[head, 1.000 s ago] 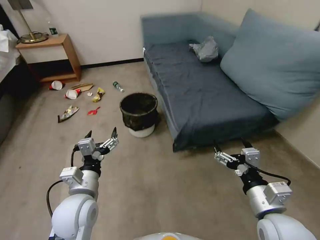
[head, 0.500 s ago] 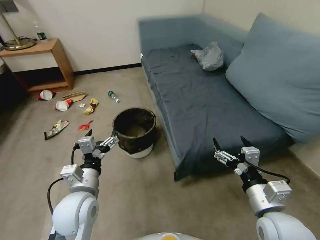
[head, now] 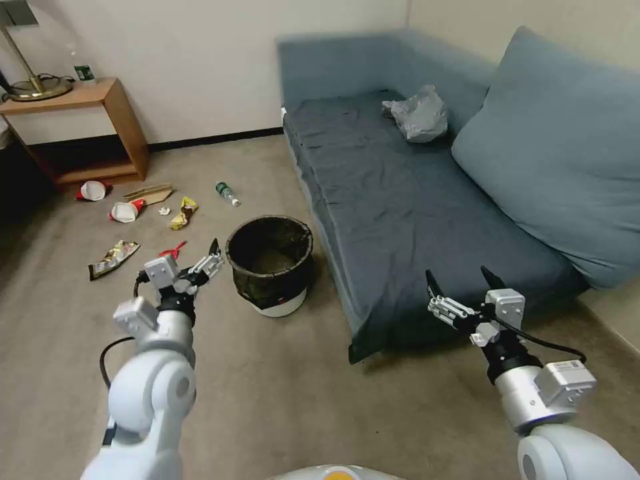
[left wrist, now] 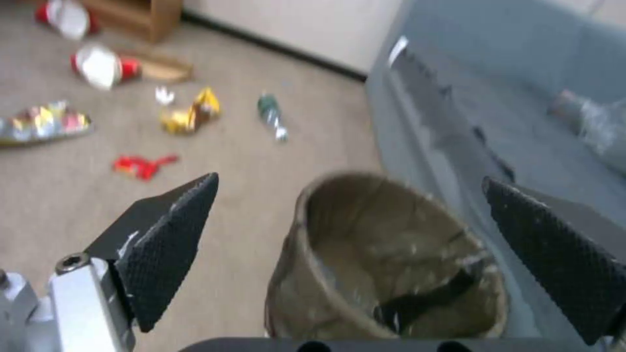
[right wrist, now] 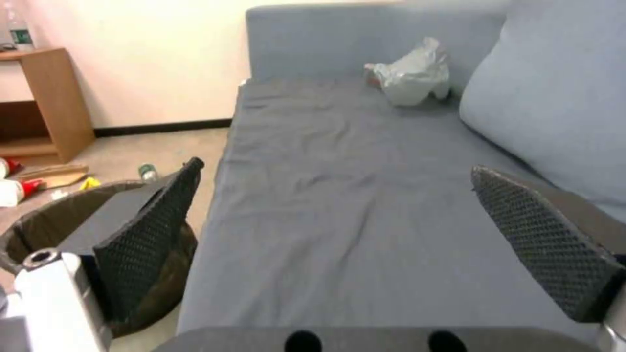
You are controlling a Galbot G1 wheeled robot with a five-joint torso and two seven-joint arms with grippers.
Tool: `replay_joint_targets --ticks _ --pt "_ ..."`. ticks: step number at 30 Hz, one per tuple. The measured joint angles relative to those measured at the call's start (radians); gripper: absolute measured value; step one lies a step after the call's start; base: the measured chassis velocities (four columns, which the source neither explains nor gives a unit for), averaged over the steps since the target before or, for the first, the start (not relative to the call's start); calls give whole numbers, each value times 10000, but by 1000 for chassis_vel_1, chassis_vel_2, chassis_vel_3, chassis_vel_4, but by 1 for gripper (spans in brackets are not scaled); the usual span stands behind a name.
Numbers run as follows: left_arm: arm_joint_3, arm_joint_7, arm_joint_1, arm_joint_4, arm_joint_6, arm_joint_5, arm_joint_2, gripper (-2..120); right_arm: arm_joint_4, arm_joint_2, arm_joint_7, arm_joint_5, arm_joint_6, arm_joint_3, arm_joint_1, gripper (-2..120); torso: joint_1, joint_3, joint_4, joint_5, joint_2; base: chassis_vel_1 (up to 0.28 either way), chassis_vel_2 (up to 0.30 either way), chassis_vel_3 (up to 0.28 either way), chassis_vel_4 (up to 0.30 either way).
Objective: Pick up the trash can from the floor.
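grey bag [right wrist: 412, 73] on sofa [right wrist: 339, 195]

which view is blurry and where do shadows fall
Left wrist view: motion-smeared, the trash can and floor litter soft. Head view: sharp, wide-angle bend at the edges, dark shadow under the sofa edge. Right wrist view: mildly soft, evenly lit.

The floor [head: 280, 373] carries the trash can [head: 270, 263] — scattered litter [head: 143, 213] too.
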Motion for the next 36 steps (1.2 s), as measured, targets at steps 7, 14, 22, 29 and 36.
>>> replay_joint_targets --ticks 7,14,22,29,36 --pt "142 -448 -500 791 489 -1084 302 100 -86 -33 -21 -11 0 -76 88 100 -1 0 -1 1 0 0 0 0 0" --pt "602 -589 -1673 2260 510 -1478 342 100 -249 -59 -55 -35 36 -52 126 100 0 1 0 0 0 0 0 0 0" --pt "929 -573 -2438 3124 334 -1360 73 99 -360 -15 -55 -44 78 -32 167 100 0 1 -3 2 0 0 0 0 0" --pt "934 -967 -2620 4157 -436 -768 -209 99 -519 -7 -48 -84 87 -39 358 100 -1 1 1 2 0 0 0 0 0" --pt "1010 -960 -2928 5001 -424 -1023 -510 99 -556 -12 -52 -104 60 -106 470 100 -1 1 -1 1 -1 0 0 0 0"
